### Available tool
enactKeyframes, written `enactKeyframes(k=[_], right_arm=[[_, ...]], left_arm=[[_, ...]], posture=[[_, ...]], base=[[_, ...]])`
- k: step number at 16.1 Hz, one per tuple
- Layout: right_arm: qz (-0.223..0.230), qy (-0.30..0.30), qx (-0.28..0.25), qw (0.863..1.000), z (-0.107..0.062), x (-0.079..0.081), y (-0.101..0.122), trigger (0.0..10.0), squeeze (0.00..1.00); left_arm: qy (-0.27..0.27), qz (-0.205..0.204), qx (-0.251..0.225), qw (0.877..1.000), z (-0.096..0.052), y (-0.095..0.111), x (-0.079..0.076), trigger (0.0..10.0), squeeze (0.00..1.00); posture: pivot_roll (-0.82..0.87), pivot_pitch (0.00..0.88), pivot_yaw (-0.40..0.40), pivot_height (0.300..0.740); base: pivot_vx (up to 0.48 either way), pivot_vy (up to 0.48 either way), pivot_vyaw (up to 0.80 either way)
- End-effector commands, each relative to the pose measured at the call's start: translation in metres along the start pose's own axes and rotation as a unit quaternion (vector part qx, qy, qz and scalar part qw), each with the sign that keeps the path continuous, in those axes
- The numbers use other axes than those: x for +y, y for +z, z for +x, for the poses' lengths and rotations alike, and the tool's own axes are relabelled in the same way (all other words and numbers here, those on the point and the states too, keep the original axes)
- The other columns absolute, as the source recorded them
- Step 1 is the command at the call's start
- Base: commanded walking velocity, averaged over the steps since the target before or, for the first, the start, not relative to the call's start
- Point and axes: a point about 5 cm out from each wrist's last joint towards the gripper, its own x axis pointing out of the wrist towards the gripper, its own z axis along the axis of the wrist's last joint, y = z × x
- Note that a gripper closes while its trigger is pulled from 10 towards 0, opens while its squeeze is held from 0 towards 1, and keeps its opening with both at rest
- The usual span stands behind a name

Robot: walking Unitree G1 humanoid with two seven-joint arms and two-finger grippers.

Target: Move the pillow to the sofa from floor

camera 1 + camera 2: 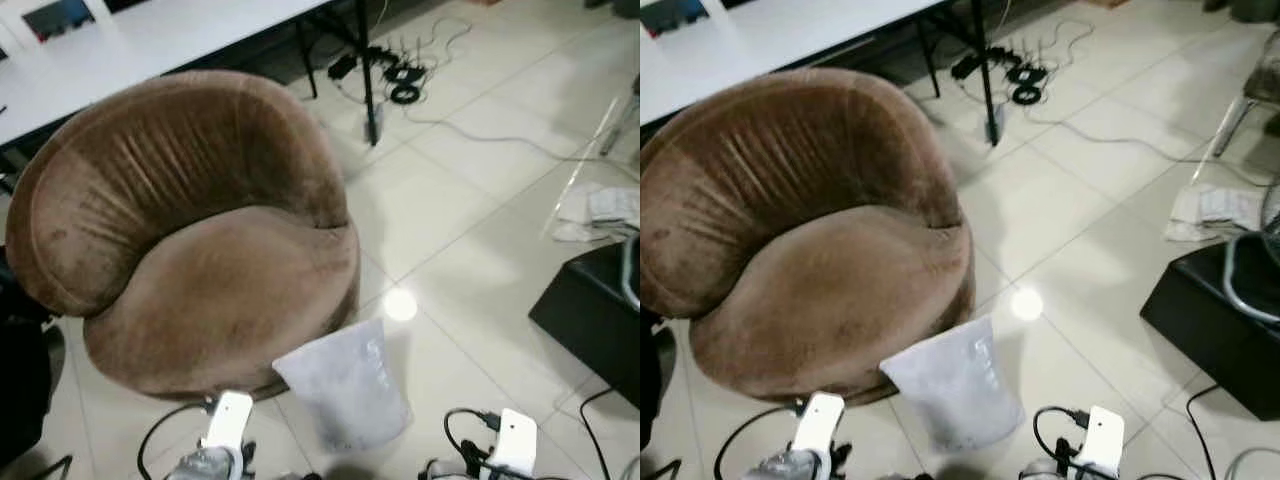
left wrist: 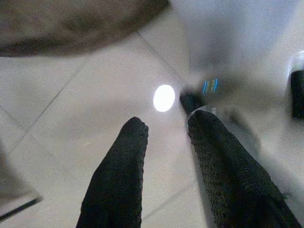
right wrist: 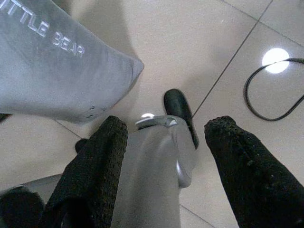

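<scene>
Pillow [image 1: 345, 388] time: your grey pillow lies on the tiled floor [image 1: 470, 220], leaning right up against the front of the round brown sofa [image 1: 190, 240]. Your left gripper [image 2: 166, 142] hangs low over the tiles with its fingers spread and nothing between them. Your right gripper [image 3: 166, 142] is spread too, near the pillow's corner, holding nothing.

The pillow [image 1: 345, 385] leans on the front of the sofa [image 1: 190, 235], so that side is blocked. The floor [image 1: 470, 230] to its right is open. Farther right sits a black box [image 1: 595, 315]. Cables [image 1: 400, 80] lie near the worktop [image 1: 150, 40].
</scene>
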Motion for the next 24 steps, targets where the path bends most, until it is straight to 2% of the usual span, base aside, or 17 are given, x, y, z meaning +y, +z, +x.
enactKeyframes(k=[1, 2, 3, 4, 5, 8, 12, 13, 14, 15, 16, 17, 18, 19, 20, 22, 24], right_arm=[[-0.023, 0.001, -0.032, 0.999, 0.001, 0.008, 0.008, 10.0, 0.0], [-0.037, -0.005, -0.064, 0.997, 0.002, 0.008, 0.022, 10.0, 0.0], [-0.05, -0.022, -0.121, 0.991, 0.002, 0.006, 0.048, 10.0, 0.0], [-0.052, -0.01, -0.151, 0.987, 0.002, 0.009, 0.064, 10.0, 0.0], [-0.072, 0.013, -0.205, 0.976, -0.001, 0.019, 0.088, 10.0, 0.0], [-0.149, 0.068, -0.261, 0.951, -0.007, 0.053, 0.099, 10.0, 0.0], [-0.192, 0.062, -0.303, 0.931, -0.014, 0.062, 0.111, 10.0, 0.0], [-0.164, 0.099, -0.318, 0.928, -0.017, 0.064, 0.112, 10.0, 0.0], [-0.144, 0.093, -0.321, 0.932, -0.018, 0.059, 0.11, 10.0, 0.0], [-0.118, 0.073, -0.304, 0.942, -0.015, 0.051, 0.105, 10.0, 0.0], [-0.076, 0.086, -0.286, 0.951, -0.014, 0.046, 0.099, 10.0, 0.0], [-0.022, 0.073, -0.289, 0.954, -0.015, 0.039, 0.097, 10.0, 0.0], [-0.01, 0.067, -0.291, 0.954, -0.015, 0.037, 0.098, 10.0, 0.0], [-0.045, 0.081, -0.335, 0.938, -0.024, 0.041, 0.111, 10.0, 0.0], [-0.047, 0.086, -0.342, 0.935, -0.026, 0.042, 0.114, 10.0, 0.0], [-0.088, 0.105, -0.35, 0.927, -0.027, 0.046, 0.122, 10.0, 0.0], [-0.083, 0.115, -0.349, 0.926, -0.026, 0.047, 0.127, 10.0, 0.0]], left_arm=[[0.026, -0.035, -0.06, 0.997, -0.002, 0.026, 0.018, 10.0, 0.0], [0.028, -0.055, -0.084, 0.995, -0.003, 0.038, 0.023, 10.0, 0.0], [0.024, -0.044, -0.125, 0.991, -0.005, 0.057, 0.025, 10.0, 0.0], [0.009, -0.024, -0.147, 0.989, -0.006, 0.067, 0.022, 10.0, 0.0], [-0.018, -0.002, -0.179, 0.984, -0.008, 0.079, 0.013, 10.0, 0.0], [-0.06, 0.032, -0.231, 0.971, -0.012, 0.082, -0.006, 10.0, 0.0], [-0.068, 0.064, -0.258, 0.962, -0.017, 0.085, -0.016, 10.0, 0.0], [-0.083, 0.062, -0.267, 0.958, -0.02, 0.088, -0.02, 10.0, 0.0], [-0.088, 0.068, -0.283, 0.953, -0.023, 0.091, -0.023, 10.0, 0.0], [-0.087, 0.062, -0.291, 0.951, -0.025, 0.094, -0.025, 10.0, 0.0], [-0.096, 0.064, -0.302, 0.946, -0.027, 0.099, -0.029, 10.0, 0.0], [-0.086, 0.102, -0.336, 0.932, -0.036, 0.111, -0.033, 10.0, 0.0], [-0.082, 0.112, -0.344, 0.929, -0.038, 0.114, -0.033, 10.0, 0.0], [-0.067, 0.077, -0.369, 0.924, -0.047, 0.116, -0.017, 10.0, 0.0], [-0.064, 0.066, -0.374, 0.923, -0.049, 0.117, -0.013, 10.0, 0.0], [-0.072, 0.067, -0.384, 0.918, -0.054, 0.117, -0.014, 10.0, 0.0], [-0.064, 0.075, -0.39, 0.916, -0.057, 0.119, -0.019, 10.0, 0.0]], posture=[[-0.17, 0.167, 0.221, 0.74], [-0.17, 0.167, 0.221, 0.74], [-0.17, 0.167, 0.212, 0.74], [-0.17, 0.168, 0.209, 0.74], [-0.16, 0.17, 0.202, 0.74], [-0.15, 0.18, 0.194, 0.74], [-0.16, 0.182, 0.172, 0.74], [-0.17, 0.183, 0.164, 0.74], [-0.17, 0.185, 0.162, 0.74], [-0.16, 0.185, 0.167, 0.74], [-0.16, 0.18, 0.176, 0.74], [-0.16, 0.18, 0.176, 0.74], [-0.16, 0.18, 0.176, 0.74], [-0.17, 0.141, 0.155, 0.74], [-0.17, 0.141, 0.155, 0.74], [-0.17, 0.108, 0.123, 0.74], [-0.17, 0.076, 0.103, 0.74]], base=[[0.0, 0.0, 0.0], [0.0, 0.0, 0.0], [0.0, 0.0, 0.0], [0.0, 0.0, 0.0], [0.0, 0.0, 0.0], [0.0, 0.0, 0.0], [0.0, 0.0, 0.0], [0.0, 0.0, 0.0], [0.0, 0.0, 0.0], [0.0, 0.0, 0.0], [0.0, 0.0, 0.0], [0.0, 0.0, 0.0], [0.0, 0.0, 0.0], [0.0, 0.0, 0.0], [0.0, 0.0, 0.0], [0.0, 0.0, 0.0], [0.0, 0.0, 0.0]])
